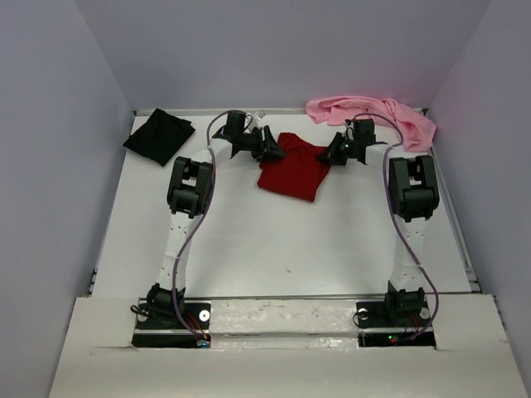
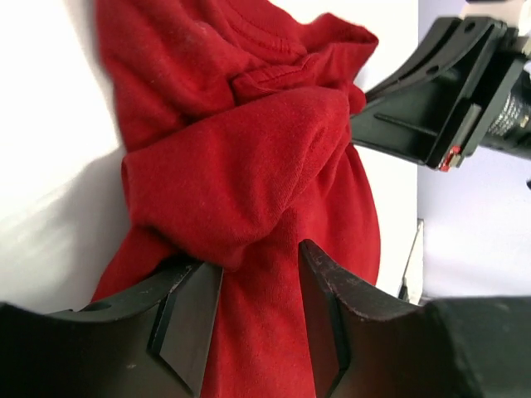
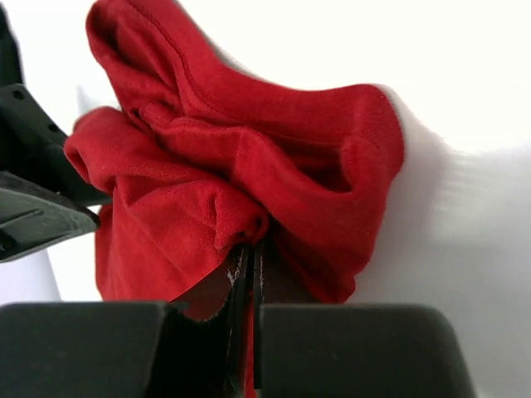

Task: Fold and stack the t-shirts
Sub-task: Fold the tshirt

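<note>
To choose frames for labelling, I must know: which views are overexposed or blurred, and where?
Top external: even light, sharp, the red t-shirt clear. Left wrist: table blown out to white, own fingers dark. Right wrist: table likewise white, with a soft smear beside the shirt's right edge.

Left arm (image 1: 189,186) has jaws parted, right arm (image 1: 412,186) jaws clamped together.
</note>
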Robot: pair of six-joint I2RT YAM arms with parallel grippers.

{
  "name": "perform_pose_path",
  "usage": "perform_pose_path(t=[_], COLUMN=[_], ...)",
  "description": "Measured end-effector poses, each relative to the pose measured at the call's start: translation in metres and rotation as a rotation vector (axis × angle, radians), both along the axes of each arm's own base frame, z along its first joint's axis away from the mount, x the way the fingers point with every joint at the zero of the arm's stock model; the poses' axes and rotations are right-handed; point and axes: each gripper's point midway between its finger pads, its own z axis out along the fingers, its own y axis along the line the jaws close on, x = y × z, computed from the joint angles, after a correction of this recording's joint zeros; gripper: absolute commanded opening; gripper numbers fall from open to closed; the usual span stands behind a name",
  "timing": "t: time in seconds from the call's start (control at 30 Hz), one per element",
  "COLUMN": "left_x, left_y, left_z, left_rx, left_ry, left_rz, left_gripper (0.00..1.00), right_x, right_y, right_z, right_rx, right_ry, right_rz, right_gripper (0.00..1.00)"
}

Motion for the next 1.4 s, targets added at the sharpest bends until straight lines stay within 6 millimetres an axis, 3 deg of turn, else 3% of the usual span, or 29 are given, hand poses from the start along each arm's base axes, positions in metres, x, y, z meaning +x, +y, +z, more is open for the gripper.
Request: perform_pose_path(t=[0.2, 0.37, 0.47, 0.57, 0.77, 0.8, 0.87, 0.9, 0.93, 0.97, 1.0, 1.03, 1.07, 1.17, 1.33, 1.4], left_x=[0.003, 0.006, 0.006, 0.008, 0.005, 0.004, -0.001, -0.004, -0.011, -0.015, -0.022, -0.025, -0.029, -0.043, -0.076, -0.086], left_y=[-0.001, 0.002, 0.005, 0.011, 0.027, 0.032, 0.035, 0.036, 0.036, 0.036, 0.032, 0.028, 0.025, 0.009, -0.021, -0.032], left_z=[0.001, 0.009, 0.019, 0.031, 0.053, 0.058, 0.069, 0.079, 0.091, 0.099, 0.115, 0.128, 0.136, 0.149, 0.127, 0.117], left_rx=[0.013, 0.056, 0.094, 0.137, 0.256, 0.292, 0.325, 0.336, 0.341, 0.342, 0.330, 0.316, 0.311, 0.305, 0.355, 0.364], left_ry=[-0.008, -0.020, -0.030, -0.042, -0.077, -0.094, -0.117, -0.143, -0.167, -0.179, -0.209, -0.236, -0.256, -0.297, -0.281, -0.270], left_rz=[0.015, 0.056, 0.085, 0.123, 0.168, 0.178, 0.185, 0.188, 0.184, 0.180, 0.163, 0.151, 0.136, 0.080, -0.035, -0.072], left_gripper=[0.57, 0.75, 0.75, 0.66, 0.72, 0.73, 0.73, 0.71, 0.61, 0.53, 0.41, 0.13, 0.03, 0.00, 0.00, 0.00], right_x=[0.000, 0.001, 0.001, 0.000, -0.006, -0.006, -0.008, -0.009, -0.009, -0.011, -0.013, -0.017, -0.019, -0.025, -0.032, -0.036], right_y=[-0.008, -0.011, -0.012, -0.013, -0.015, -0.015, -0.015, -0.015, -0.015, -0.016, -0.016, -0.018, -0.018, -0.021, -0.030, -0.033], right_z=[0.002, 0.004, 0.005, 0.006, 0.012, 0.013, 0.015, 0.016, 0.016, 0.017, 0.017, 0.019, 0.021, 0.036, 0.077, 0.094], right_rx=[-0.041, -0.056, -0.064, -0.072, -0.081, -0.082, -0.083, -0.085, -0.085, -0.087, -0.093, -0.098, -0.103, -0.119, -0.160, -0.167], right_ry=[-0.021, -0.027, -0.026, -0.027, -0.029, -0.031, -0.034, -0.035, -0.035, -0.034, -0.034, -0.027, -0.027, -0.035, -0.084, -0.100], right_rz=[-0.034, -0.049, -0.053, -0.052, -0.044, -0.043, -0.041, -0.039, -0.039, -0.040, -0.036, -0.039, -0.039, -0.041, -0.068, -0.077], right_gripper=[0.00, 0.00, 0.00, 0.00, 0.00, 0.01, 0.17, 0.26, 0.39, 0.42, 0.48, 0.48, 0.48, 0.49, 0.49, 0.40])
